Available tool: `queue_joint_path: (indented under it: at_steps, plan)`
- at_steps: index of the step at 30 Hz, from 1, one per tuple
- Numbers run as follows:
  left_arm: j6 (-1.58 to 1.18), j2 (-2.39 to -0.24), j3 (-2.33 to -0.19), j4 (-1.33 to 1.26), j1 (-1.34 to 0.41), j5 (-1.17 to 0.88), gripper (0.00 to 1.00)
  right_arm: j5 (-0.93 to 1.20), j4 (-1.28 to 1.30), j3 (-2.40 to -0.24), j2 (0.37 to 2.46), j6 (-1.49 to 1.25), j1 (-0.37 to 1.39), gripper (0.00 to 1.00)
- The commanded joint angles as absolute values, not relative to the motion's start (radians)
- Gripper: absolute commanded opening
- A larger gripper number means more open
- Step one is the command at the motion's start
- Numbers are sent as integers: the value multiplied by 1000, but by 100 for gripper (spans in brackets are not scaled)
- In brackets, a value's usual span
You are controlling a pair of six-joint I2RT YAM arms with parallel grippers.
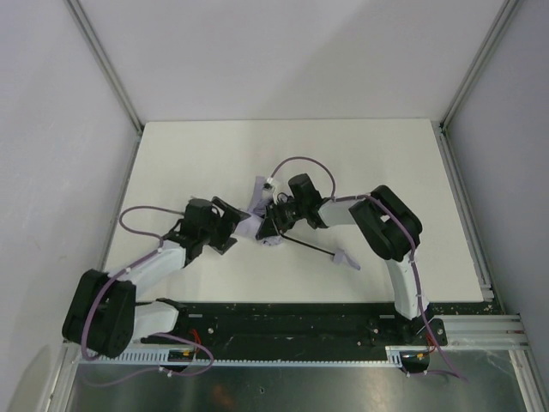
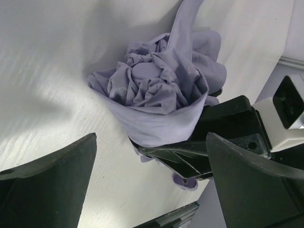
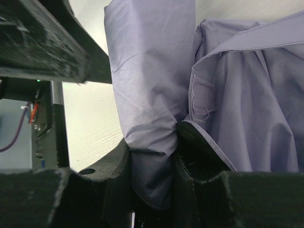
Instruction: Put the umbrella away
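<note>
From the top camera I see the umbrella (image 1: 257, 221) lying near the middle of the white table (image 1: 386, 163). Its bunched lavender canopy (image 1: 251, 225) sits between the two arms. The thin black shaft (image 1: 309, 245) runs out toward the near right and ends in the small handle (image 1: 346, 257), which rests on the table. The left gripper (image 1: 230, 228) is just beside the canopy on its left. The right gripper (image 1: 273, 219) is right on the fabric from the other side.

On the left wrist camera, the left gripper (image 2: 152, 140) is spread wide with nothing between its fingers (image 2: 47, 190). The crumpled canopy (image 2: 156, 90) stands just ahead of them on the table, gathered into a loose cone. The black right gripper (image 2: 223, 128) presses against its right side.

On the right wrist camera, the right gripper (image 3: 159, 156) is clenched on a fold of the canopy (image 3: 152, 85), with the cloth pinched tight between its fingers (image 3: 199, 152). More fabric hangs on the right, with a small stitched strap (image 3: 200, 99) showing on it.
</note>
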State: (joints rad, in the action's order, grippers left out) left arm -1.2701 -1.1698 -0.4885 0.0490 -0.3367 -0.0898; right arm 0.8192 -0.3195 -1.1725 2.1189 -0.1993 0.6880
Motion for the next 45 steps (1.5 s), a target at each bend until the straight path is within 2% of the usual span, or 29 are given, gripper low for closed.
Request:
queue_joint_path:
  at_steps: [1, 12, 16, 25, 30, 31, 34, 37, 45]
  plan:
    - [-1329, -1261, -480, -94, -350, -133, 99, 834, -63, -1139, 2252, -234, 693, 0]
    - [-1358, -1424, -479, -166, -379, -51, 99, 893, -75, -1156, 2272, -257, 672, 0]
    - [-1293, -1470, -462, -195, -379, -8, 93, 928, -85, -1165, 2278, -264, 667, 0]
    - [-1242, -1483, -396, -276, -377, 30, 47, 978, -63, -1177, 2270, -237, 670, 0]
    - [-1228, -1485, -398, -274, -376, 28, 16, 945, -36, -1200, 2250, -233, 672, 1]
    - [-1230, -1487, -396, -274, -376, 26, 12, 927, -32, -1205, 2240, -235, 672, 2]
    - [-1240, -1507, -394, -271, -376, -6, 4, 861, -9, -1229, 2203, -233, 669, 13]
    - [-1261, -1528, -396, -265, -377, -52, 1, 803, 41, -1261, 2158, -226, 661, 28]
    - [-1268, -1513, -411, -233, -376, -71, 0, 478, 260, -1369, 2016, -55, 693, 82]
